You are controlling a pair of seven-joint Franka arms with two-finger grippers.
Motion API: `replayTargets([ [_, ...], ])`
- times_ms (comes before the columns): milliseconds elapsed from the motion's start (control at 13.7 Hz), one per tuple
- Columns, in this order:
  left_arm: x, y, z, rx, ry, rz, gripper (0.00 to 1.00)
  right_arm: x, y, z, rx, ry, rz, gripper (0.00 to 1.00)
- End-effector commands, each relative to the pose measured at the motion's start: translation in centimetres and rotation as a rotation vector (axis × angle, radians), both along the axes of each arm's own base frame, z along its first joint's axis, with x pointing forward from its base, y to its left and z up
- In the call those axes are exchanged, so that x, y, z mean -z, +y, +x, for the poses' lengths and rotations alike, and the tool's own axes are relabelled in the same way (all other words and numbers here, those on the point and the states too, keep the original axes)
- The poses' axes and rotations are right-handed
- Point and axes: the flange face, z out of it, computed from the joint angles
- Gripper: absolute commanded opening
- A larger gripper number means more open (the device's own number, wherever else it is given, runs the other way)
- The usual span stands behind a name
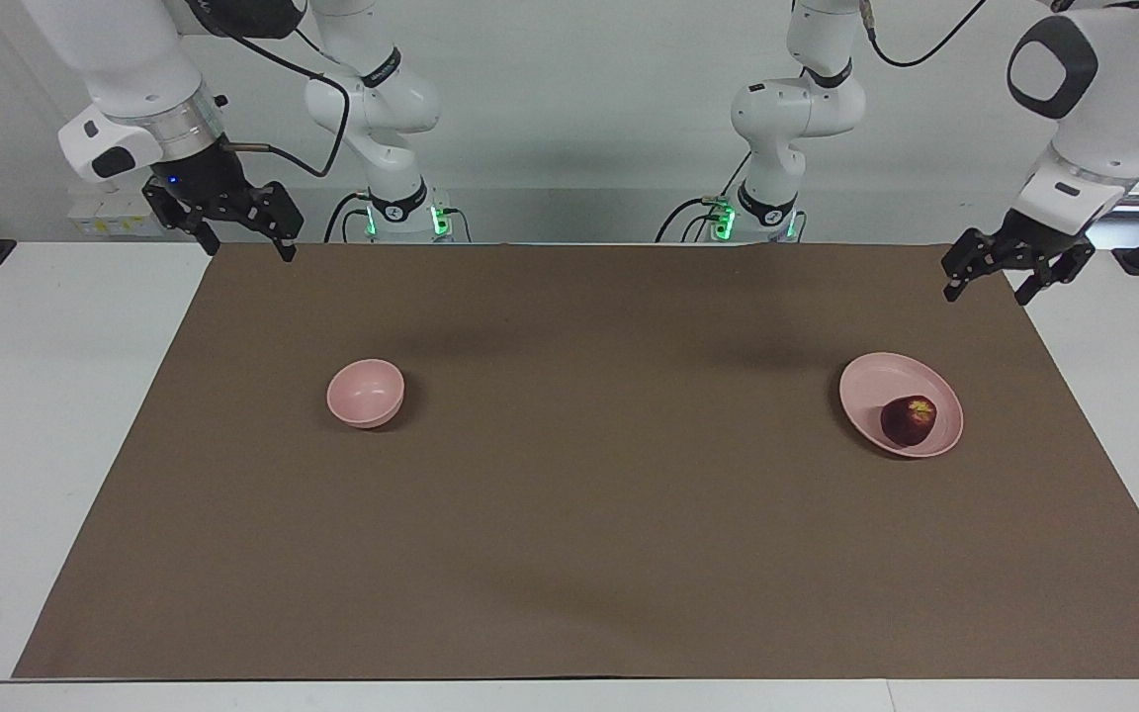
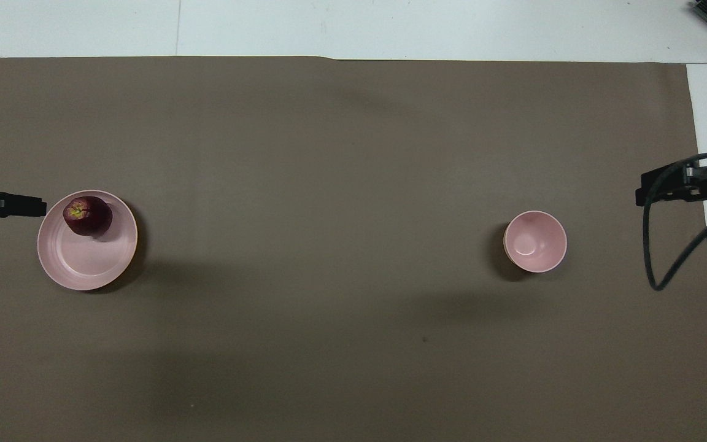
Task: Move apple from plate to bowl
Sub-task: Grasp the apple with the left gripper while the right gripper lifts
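Looking down from high across the table, facing both robot bases and taking in the whole brown mat (image 1: 569, 514). Looking steeply down from above the robots' end, facing forward, sitting closer to the mat (image 2: 341, 153). Sharing the mat, the plate (image 1: 876, 386) (image 2: 83, 264) and the bowl (image 1: 365, 393) (image 2: 535, 241), half a turn apart.

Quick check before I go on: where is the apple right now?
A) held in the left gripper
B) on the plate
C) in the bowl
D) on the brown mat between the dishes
B: the apple sits on the plate at the left arm's end of the table, while the bowl holds nothing and both grippers hang over the mat's short ends.
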Motion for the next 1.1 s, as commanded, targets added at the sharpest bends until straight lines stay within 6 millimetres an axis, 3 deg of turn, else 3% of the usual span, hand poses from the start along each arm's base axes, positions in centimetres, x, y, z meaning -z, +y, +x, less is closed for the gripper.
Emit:
replayTargets([
  [0, 3.5, 0.3, 1.2, 0.001, -0.005, 0.005, 1.00, 1.6, 1.7, 0.5, -0.009, -0.018, 0.006, 1.00],
  [292, 11.7, -0.7, 0.6, 0.013, -0.009, 0.010, 1.00, 5.4, 5.8, 1.7, 0.014, -0.028, 0.047, 1.00],
  [438, 14.8, -0.8, 0.2, 0.015, -0.010, 0.013, 1.00, 7.6, 6.7, 2.3, 0.049, -0.025, 0.071, 1.00],
  [584, 16.4, -0.8, 0.3, 0.015, -0.019, 0.016, 1.00, 10.0, 8.9, 3.0, 0.078, 0.022, 0.126, 1.00],
  [730, 16.2, -0.7, 0.7, 0.013, -0.050, 0.019, 1.00, 11.8, 10.4, 3.5, 0.136, 0.052, 0.147, 1.00],
  [803, 16.1, -0.7, 0.8, 0.016, -0.056, 0.020, 0.79, 12.6, 11.8, 3.5, 0.136, 0.057, 0.147, 1.00],
  [949, 15.9, -0.5, 1.1, 0.028, -0.068, 0.024, 0.24, 14.4, 14.0, 3.4, 0.204, 0.084, 0.182, 1.00],
  [1022, 16.0, -0.4, 1.4, 0.027, -0.072, 0.026, 0.13, 14.8, 14.7, 3.4, 0.227, 0.091, 0.223, 1.00],
])
